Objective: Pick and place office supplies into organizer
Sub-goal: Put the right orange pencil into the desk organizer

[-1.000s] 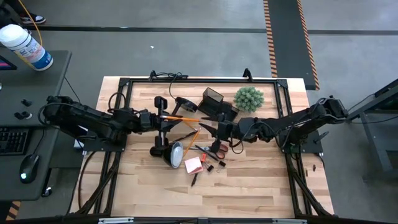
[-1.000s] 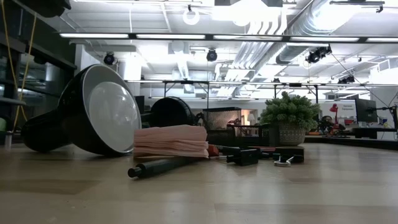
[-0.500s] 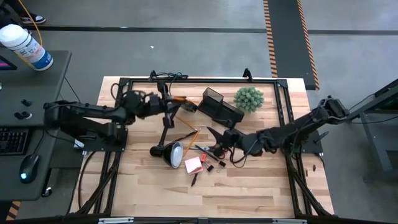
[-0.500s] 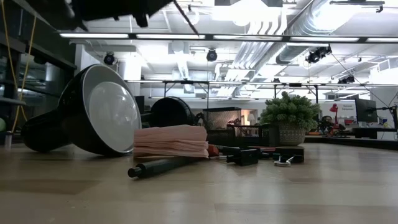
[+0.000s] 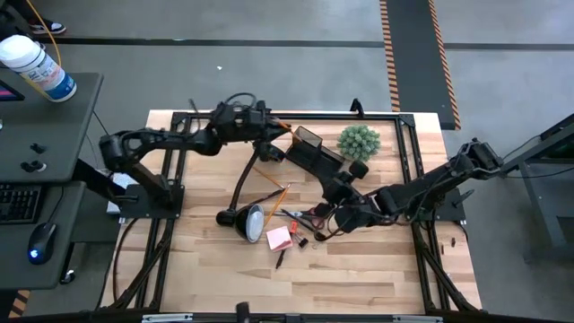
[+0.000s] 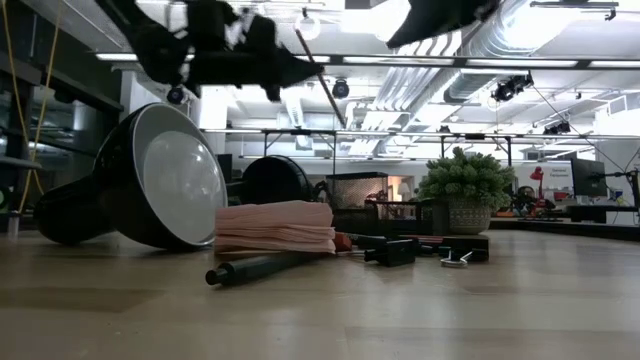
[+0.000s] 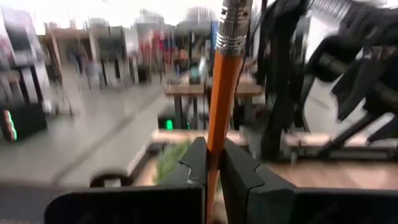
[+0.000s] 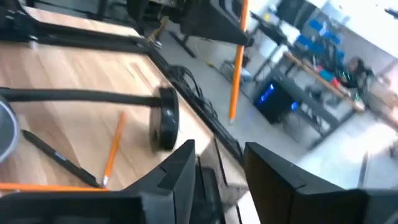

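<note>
From above, my left gripper (image 5: 269, 126) was up at the far edge of the table, clamped tight on a pencil (image 5: 280, 126), just beside the organizer (image 5: 314, 151), which sat near the green plant ball (image 5: 359, 141). My right gripper (image 5: 336, 218) hung low over the scattered supplies, its fingers partly open with nothing between them. Under it lay the scissors (image 5: 309, 215), and nearby the pink sticky-note pad (image 5: 279, 237), a second pencil (image 5: 283, 196), a black pen (image 5: 281, 259) and the toppled desk lamp (image 5: 244, 218).

From table height, my left arm (image 6: 215, 55) showed dark against the ceiling, the pencil slanting down from it. The lamp's head (image 6: 150, 180) lay on its side, the pink pad (image 6: 275, 228) in front, the pen (image 6: 255, 268) nearest the camera, binder clips (image 6: 390, 251) further right.

Through my left wrist, the pencil (image 7: 221, 93) stood upright, pinched firmly between my fingers (image 7: 196, 165), its metal ferrule on top.

Through my right wrist, my fingers (image 8: 177, 177) stood a little apart, empty. Beyond them I saw the lamp's round base (image 8: 166, 126), a pencil (image 8: 112, 149) lying on the wood, and the held pencil (image 8: 237, 68) hanging farther off.
</note>
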Robot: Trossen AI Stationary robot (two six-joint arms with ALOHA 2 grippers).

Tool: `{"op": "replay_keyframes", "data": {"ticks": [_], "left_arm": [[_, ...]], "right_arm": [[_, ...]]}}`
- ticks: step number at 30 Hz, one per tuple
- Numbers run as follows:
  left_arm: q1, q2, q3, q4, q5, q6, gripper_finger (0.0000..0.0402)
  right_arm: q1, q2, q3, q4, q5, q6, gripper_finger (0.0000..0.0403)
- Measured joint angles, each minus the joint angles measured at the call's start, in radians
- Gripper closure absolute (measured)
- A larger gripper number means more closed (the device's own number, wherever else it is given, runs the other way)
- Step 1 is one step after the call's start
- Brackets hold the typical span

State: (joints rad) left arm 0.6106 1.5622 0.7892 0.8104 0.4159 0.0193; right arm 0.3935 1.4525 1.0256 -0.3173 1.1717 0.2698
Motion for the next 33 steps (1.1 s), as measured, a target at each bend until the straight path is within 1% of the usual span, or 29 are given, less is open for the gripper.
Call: {"op": "replay_keyframes", "data": {"ticks": [3, 4, 8, 11, 13, 18, 24, 27, 33], "left_arm": [[-0.002, 0.061, 0.069, -0.067, -0.006, 0.019, 0.0400], [-0.002, 0.077, 0.090, -0.080, -0.017, 0.025, 0.0400], [-0.002, 0.128, 0.127, -0.075, -0.093, 0.030, 0.0399], [-0.002, 0.149, 0.142, -0.070, -0.152, 0.062, 0.0399], [-0.002, 0.167, 0.149, -0.069, -0.196, 0.080, 0.0399], [-0.002, 0.216, 0.181, -0.076, -0.216, 0.081, 0.0399], [-0.002, 0.269, 0.201, -0.103, -0.253, 0.079, 0.0399], [-0.002, 0.286, 0.202, -0.111, -0.253, 0.081, 0.0399], [-0.002, 0.291, 0.202, -0.146, -0.252, 0.100, 0.0398]], "right_arm": [[0.000, 0.001, -0.001, -0.122, 0.000, 0.161, 0.0286], [0.000, 0.001, -0.008, -0.133, 0.001, 0.194, 0.0288], [0.000, 0.001, -0.066, -0.116, 0.003, 0.253, 0.0290], [0.000, 0.001, -0.114, -0.074, 0.010, 0.298, 0.0290], [0.000, 0.002, -0.148, -0.031, 0.014, 0.303, 0.0290], [0.000, 0.002, -0.216, 0.116, 0.009, 0.271, 0.0290], [0.000, 0.002, -0.261, 0.259, -0.002, 0.198, 0.0290], [0.000, 0.001, -0.270, 0.296, -0.002, 0.177, 0.0290], [0.000, 0.001, -0.271, 0.296, -0.004, 0.174, 0.0290]]}}
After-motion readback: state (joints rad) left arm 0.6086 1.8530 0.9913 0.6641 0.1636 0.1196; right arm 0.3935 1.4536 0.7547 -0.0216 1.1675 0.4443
